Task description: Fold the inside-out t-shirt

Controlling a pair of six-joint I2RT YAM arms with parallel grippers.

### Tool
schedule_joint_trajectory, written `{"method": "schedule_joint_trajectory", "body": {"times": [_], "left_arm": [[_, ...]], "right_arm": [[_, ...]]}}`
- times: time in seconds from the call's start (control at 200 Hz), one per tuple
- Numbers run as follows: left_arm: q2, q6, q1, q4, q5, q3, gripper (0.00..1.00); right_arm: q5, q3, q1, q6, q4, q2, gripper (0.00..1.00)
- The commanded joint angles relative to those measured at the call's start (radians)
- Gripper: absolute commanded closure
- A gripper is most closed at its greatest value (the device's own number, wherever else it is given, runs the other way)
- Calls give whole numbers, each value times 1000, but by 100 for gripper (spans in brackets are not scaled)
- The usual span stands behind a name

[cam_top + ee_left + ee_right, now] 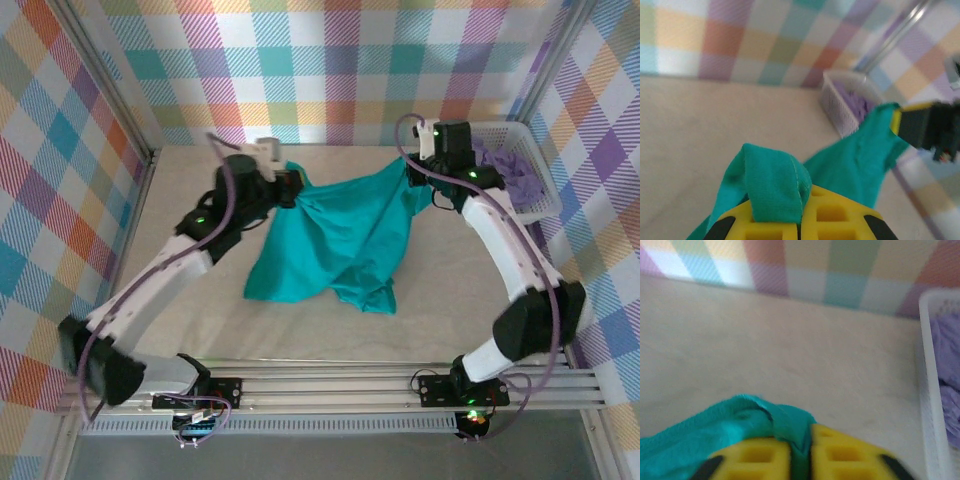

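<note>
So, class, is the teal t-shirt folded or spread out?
Not folded: the t-shirt hangs stretched between the left hand and right hand, its lower part rumpled on the table.

Teal t-shirt: top edge pinched taut between my left claw and right claw; rest sags, crumpled, onto table.

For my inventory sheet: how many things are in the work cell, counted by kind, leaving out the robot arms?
Garments: 2, the teal t-shirt and the lavender garment
Baskets: 1, the white basket
Total: 3
</note>
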Motion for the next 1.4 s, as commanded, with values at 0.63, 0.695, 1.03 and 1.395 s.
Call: {"method": "schedule_joint_trajectory", "body": {"times": [0.63, 0.695, 1.03, 1.395], "left_arm": [[104, -16, -111, 162, 311, -211, 43], [40, -101, 2, 125, 241, -315, 40], [78, -155, 274, -31, 93, -511, 34], [169, -179, 241, 42, 147, -561, 44]], "right_arm": [[-59, -479, -38, 180, 130, -475, 39], [-150, -511, -22, 220, 118, -473, 38], [-176, -697, 91, 336, 83, -312, 31], [-134, -739, 89, 416, 36, -202, 34]]}}
